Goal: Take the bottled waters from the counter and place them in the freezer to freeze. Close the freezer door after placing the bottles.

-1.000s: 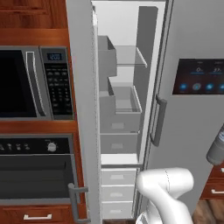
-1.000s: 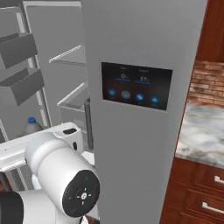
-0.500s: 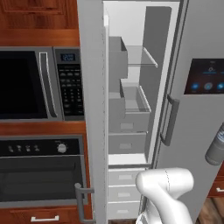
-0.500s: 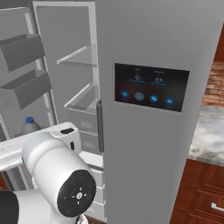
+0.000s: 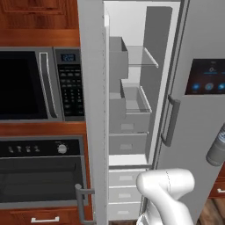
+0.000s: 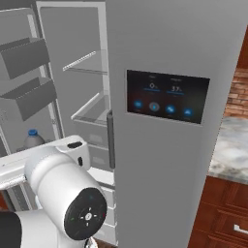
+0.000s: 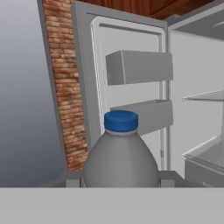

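The freezer (image 5: 132,88) is standing open, its door (image 7: 131,87) swung wide. The gripper (image 7: 120,186) is clamping the grey bottle (image 7: 120,162) upright; the shelves are lying ahead to its right.

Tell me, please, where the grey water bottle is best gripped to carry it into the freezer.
Grip the grey bottle around its wide round body, below the shoulder, with the jaws coming in from the side. The body is its broadest part, while the neck under the blue cap tapers narrow.
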Robot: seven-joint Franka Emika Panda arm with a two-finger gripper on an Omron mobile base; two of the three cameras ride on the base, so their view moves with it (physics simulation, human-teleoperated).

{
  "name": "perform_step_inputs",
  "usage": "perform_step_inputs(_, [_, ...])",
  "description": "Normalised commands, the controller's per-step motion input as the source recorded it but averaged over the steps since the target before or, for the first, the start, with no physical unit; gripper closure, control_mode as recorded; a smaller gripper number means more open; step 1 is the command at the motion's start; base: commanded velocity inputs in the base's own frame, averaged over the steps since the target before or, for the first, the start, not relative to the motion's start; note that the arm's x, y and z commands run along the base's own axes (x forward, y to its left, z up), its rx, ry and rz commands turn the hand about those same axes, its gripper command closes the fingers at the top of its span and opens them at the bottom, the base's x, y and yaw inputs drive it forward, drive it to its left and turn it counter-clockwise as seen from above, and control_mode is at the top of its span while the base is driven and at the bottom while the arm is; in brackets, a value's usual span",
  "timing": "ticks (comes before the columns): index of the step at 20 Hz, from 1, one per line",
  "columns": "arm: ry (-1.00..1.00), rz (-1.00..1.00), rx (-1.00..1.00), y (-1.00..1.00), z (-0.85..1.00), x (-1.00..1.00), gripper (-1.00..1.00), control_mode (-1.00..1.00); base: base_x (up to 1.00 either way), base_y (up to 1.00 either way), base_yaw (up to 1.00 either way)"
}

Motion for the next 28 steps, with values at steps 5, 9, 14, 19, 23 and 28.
perform_step_inputs(5, [0.0,-0.01,-0.01,0.08,0.0,0.0,1.0,-1.0,0.0,0.0,0.0])
perform_step_inputs(9, [0.03,-0.37,-0.05,0.87,0.01,0.33,1.0,-1.0,0.0,0.0,0.0])
perform_step_inputs(14, [0.08,-0.43,0.02,0.44,0.12,0.41,1.0,-1.0,0.0,0.0,0.0])
perform_step_inputs(19, [0.01,-0.41,0.0,-0.03,0.01,0.15,1.0,-1.0,0.0,0.0,0.0])
perform_step_inputs(23, [0.06,-0.62,-0.23,-0.04,0.0,0.61,1.0,-1.0,0.0,0.0,0.0])
perform_step_inputs(28, [0.09,-0.31,-0.06,0.0,0.02,0.71,1.0,-1.0,0.0,0.0,0.0])
